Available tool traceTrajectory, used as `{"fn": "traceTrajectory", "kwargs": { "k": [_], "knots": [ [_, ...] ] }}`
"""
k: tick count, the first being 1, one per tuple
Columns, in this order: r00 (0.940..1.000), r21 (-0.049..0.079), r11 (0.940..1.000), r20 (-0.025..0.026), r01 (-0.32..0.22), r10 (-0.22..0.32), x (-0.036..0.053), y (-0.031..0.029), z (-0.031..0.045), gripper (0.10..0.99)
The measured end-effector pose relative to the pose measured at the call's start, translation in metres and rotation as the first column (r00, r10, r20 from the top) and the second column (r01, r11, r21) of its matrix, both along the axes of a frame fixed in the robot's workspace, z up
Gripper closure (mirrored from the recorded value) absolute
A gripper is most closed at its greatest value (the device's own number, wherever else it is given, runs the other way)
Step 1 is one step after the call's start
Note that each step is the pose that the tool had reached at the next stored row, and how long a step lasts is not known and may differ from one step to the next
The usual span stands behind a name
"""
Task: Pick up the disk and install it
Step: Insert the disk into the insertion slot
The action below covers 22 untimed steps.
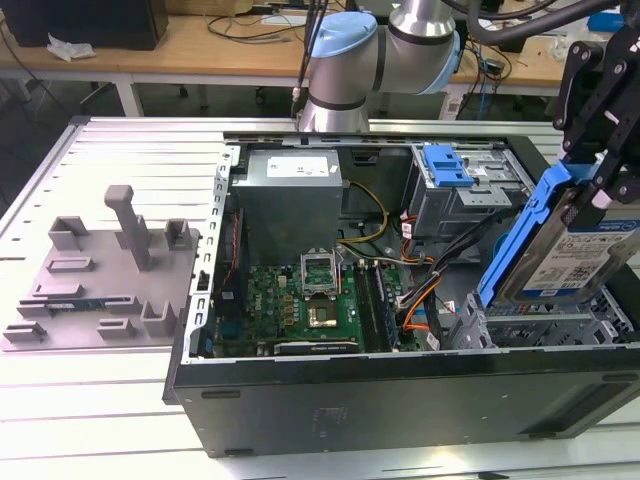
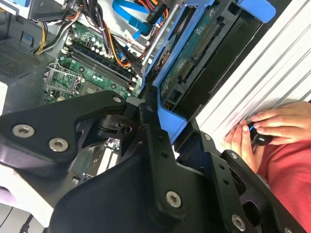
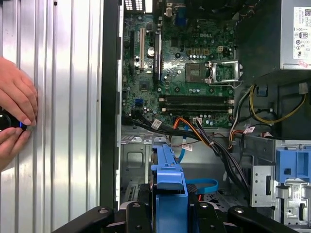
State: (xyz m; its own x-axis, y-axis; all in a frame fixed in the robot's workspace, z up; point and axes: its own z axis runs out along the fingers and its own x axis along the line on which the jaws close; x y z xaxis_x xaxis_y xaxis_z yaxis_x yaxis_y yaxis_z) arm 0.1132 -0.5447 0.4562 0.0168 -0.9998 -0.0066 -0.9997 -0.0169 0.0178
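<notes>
My gripper [image 1: 598, 185] is clamped on the disk [image 1: 565, 255], gripping its blue carrier and holding it tilted just above the silver drive cage [image 1: 540, 325] at the exterior view's right end of the open computer case [image 1: 300, 395]. In the first wrist view, a person's hands [image 3: 14, 104] rest on the ribbed table [image 3: 68, 97] beside the case.

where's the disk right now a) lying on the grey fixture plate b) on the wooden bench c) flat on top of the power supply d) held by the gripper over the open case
d: the gripper grips the disk, tilted above the drive cage at the exterior view's right.
</notes>
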Motion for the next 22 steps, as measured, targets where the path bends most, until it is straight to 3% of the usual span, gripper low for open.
{"fn": "traceTrajectory", "kwargs": {
  "k": [8,22],
  "knots": [
    [1.0000,0.000,1.0000,-0.0001,0.000,0.000,0.0003,-0.0017,-0.0045,0.722],
    [1.0000,0.000,1.0000,0.0000,0.000,0.000,0.0003,-0.0022,-0.0196,0.722]
  ]
}}
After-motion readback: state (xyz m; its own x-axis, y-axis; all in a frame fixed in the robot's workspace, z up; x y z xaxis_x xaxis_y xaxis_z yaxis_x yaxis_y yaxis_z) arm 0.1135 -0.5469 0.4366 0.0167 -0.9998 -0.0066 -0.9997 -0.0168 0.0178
